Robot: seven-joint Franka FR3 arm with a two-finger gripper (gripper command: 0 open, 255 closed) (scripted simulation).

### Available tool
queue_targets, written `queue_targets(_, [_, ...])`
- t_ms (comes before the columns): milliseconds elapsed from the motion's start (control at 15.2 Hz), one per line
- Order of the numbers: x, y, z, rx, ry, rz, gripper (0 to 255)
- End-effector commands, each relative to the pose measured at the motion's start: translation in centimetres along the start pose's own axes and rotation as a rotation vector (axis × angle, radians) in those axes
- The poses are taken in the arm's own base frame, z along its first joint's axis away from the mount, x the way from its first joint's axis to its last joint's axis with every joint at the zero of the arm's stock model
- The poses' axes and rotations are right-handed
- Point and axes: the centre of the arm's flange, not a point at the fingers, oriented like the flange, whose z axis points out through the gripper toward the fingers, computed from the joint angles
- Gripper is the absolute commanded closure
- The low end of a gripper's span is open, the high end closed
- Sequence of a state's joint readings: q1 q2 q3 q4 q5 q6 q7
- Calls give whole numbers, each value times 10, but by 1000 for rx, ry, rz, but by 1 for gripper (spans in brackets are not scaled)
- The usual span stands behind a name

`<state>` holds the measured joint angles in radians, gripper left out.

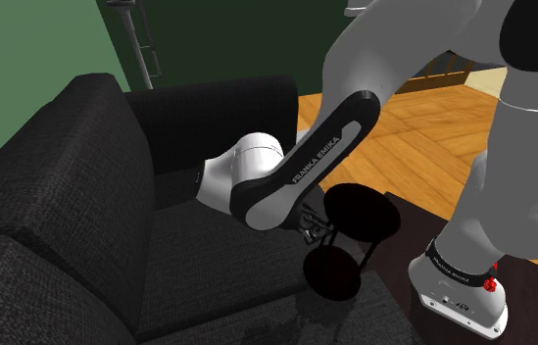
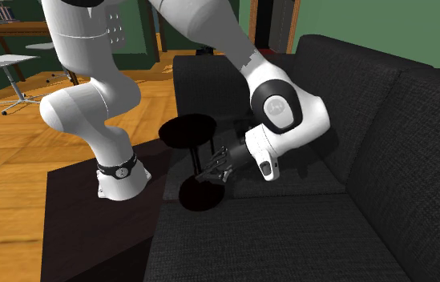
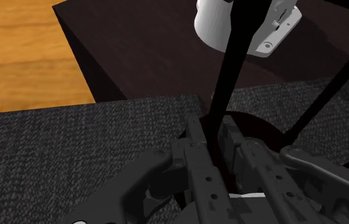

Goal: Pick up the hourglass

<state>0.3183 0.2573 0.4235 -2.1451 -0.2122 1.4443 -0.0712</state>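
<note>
The all-black hourglass of two round discs and thin rods (image 1: 360,214) is one flat black all over, and the black two-finger gripper (image 3: 212,133) matches it. The white, smooth-shelled robot arm (image 1: 404,59) has dark joints and a black panel (image 1: 276,196) with white lettering; a small red button (image 1: 492,284) sits at its base. The fabric sofa (image 1: 61,176) is charcoal black with a fine speckled weave. The box-shaped stand (image 2: 74,216) is very dark brown, the plank floor (image 1: 423,127) a warm orange-brown wood grain, and the far wall (image 1: 22,59) plain green.
</note>
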Motion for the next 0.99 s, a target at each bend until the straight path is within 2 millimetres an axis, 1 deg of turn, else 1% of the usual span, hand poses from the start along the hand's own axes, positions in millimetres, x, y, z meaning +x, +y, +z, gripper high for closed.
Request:
queue_targets(0, [-7, 0, -6, 0, 0, 0, 255])
queue_targets(792, [-58, -1, -44, 0, 0, 0, 255])
queue_targets(924, [-59, -1, -44, 0, 0, 0, 255])
